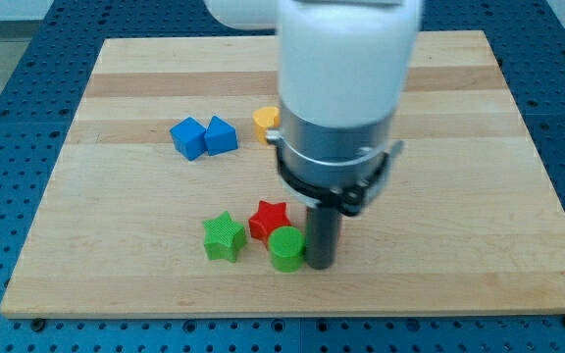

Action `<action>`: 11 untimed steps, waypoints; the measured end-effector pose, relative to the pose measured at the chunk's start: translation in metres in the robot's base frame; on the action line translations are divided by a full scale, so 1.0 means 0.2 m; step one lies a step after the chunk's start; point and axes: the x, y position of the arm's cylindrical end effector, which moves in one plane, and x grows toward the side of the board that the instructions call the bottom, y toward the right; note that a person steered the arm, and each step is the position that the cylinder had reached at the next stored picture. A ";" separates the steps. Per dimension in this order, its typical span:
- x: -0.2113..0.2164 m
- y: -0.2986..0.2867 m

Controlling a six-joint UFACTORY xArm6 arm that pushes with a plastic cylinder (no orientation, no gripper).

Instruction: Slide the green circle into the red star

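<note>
Landmark is the red star (269,219), low centre on the wooden board (479,147). Going left to right: two blue blocks (204,136) sit well up and to the view's left of it, touching each other; a green star (224,237) is just to its lower left, close but seemingly apart. The green circle (285,249) — the block to move — sits just below and slightly right of the red star, touching it or very nearly so. A yellow block (266,122) sits well above the star, half hidden by the arm. My tip (320,265) stands to the star's lower right, against the circle's right side. No fingers here, just a bare rod, so nothing to spread or pinch. Judgement: closing step — contact looks about made. Next move, if any, is a short nudge toward the view's upper left to seat the circle firmly, kept gentle so the red star isn't shoved into the green star.
</note>
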 end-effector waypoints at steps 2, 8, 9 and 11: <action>-0.02 -0.38; 0.06 -0.63; -0.11 -0.63; -0.11 -0.53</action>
